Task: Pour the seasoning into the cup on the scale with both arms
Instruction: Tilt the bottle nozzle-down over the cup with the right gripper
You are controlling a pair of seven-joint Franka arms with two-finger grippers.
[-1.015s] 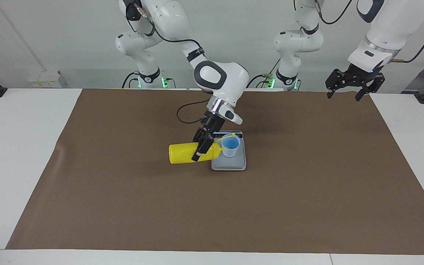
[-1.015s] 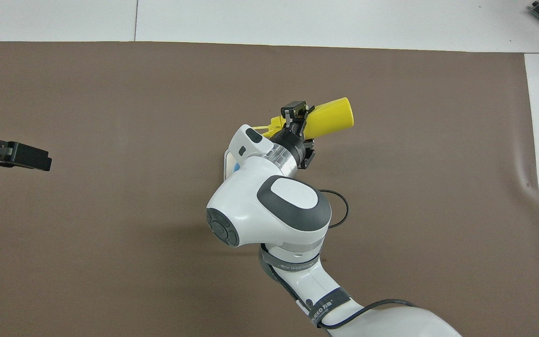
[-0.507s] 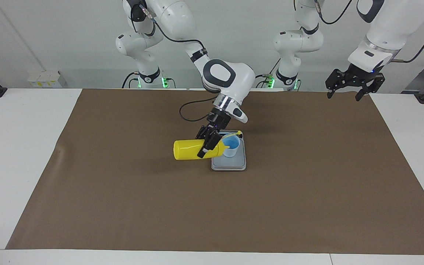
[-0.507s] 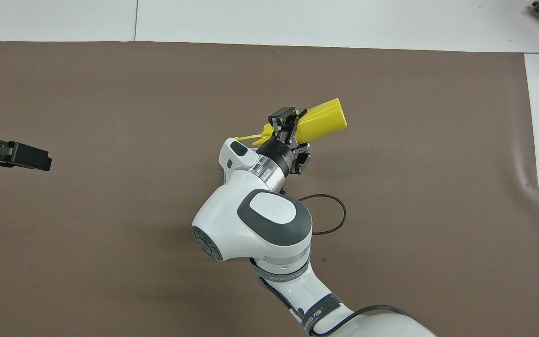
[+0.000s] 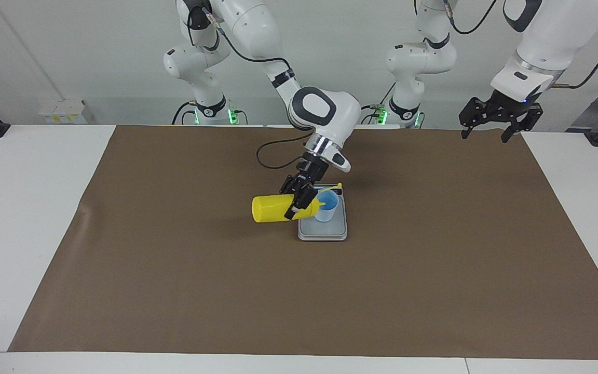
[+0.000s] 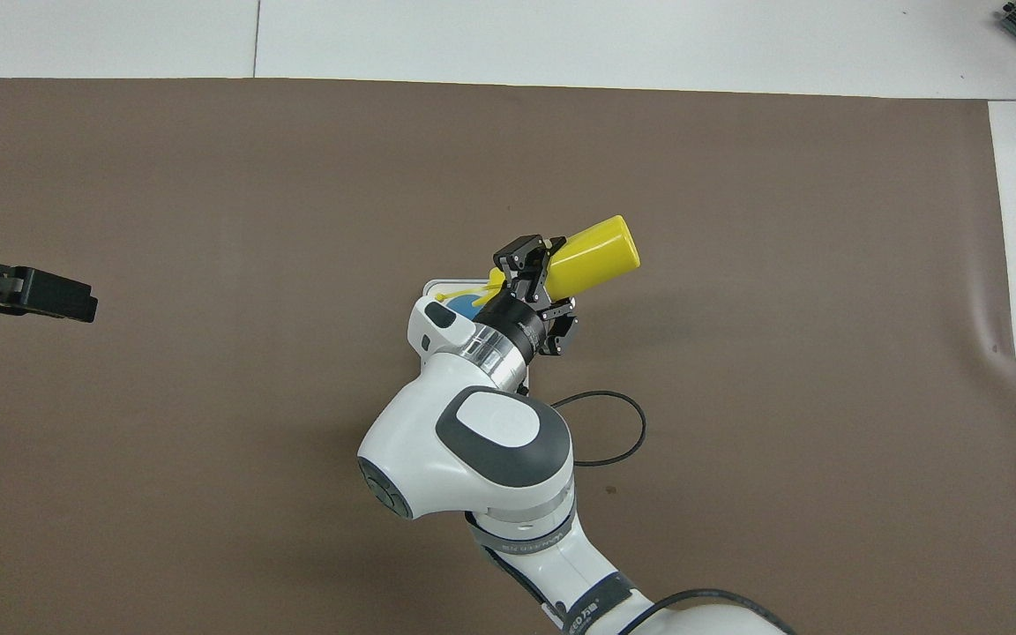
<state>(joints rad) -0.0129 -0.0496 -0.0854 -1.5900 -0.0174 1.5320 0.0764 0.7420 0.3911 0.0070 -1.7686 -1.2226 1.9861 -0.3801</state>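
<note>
right gripper (image 5: pixel 297 201) fingers clamped mid-body on seasoning bottle (image 5: pixel 270 208), tipped sideways, nozzle over cup (image 5: pixel 326 207) on scale (image 5: pixel 323 232). probably light, squeezable, slick plastic; best gripped mid-body. left gripper (image 5: pixel 492 123) waiting, fingers apart.

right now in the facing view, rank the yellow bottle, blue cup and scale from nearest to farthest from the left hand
The left hand waits open in the air at its own end of the table.
1. Scale: mid-table, its edge reaches closest toward that end.
2. Cup: standing on the scale.
3. Yellow bottle: tipped on its side in the right hand, nozzle at the cup, body toward the right arm's end.
</note>
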